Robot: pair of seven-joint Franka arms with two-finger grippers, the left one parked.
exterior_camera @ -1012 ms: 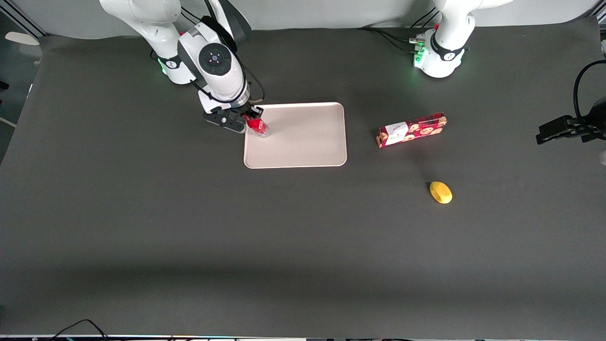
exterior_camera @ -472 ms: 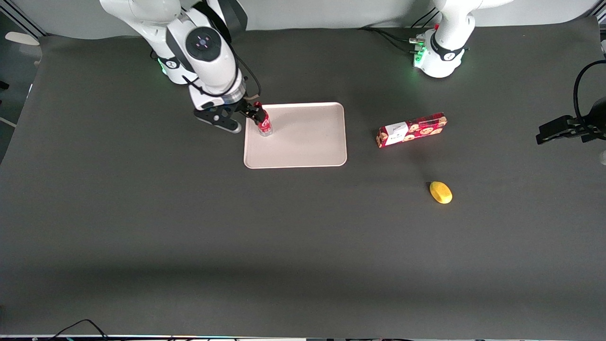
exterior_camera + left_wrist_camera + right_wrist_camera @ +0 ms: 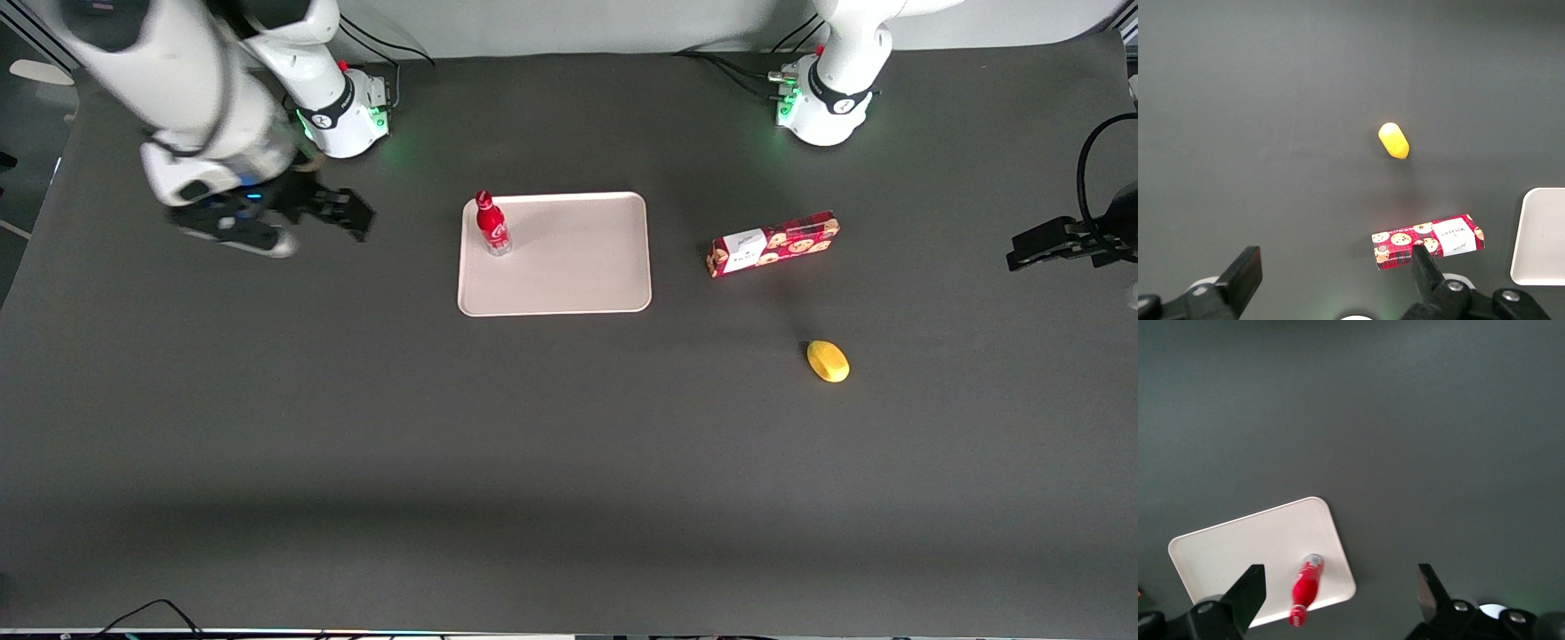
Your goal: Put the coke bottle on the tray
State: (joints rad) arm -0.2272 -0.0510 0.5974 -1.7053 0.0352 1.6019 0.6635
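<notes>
Hand open, apart from coke bottle on tray.

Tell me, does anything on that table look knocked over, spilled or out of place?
Nothing stands out. The coke bottle stands upright on the tray, near a corner. The cookie box and a yellow object lie undisturbed toward the parked arm's end. The gripper hangs open, apart from the tray.

Front view overhead; both wrist views share the tray.

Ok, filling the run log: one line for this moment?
coke bottle: upright on tray | gripper: open, empty, above table toward working arm's end
</notes>
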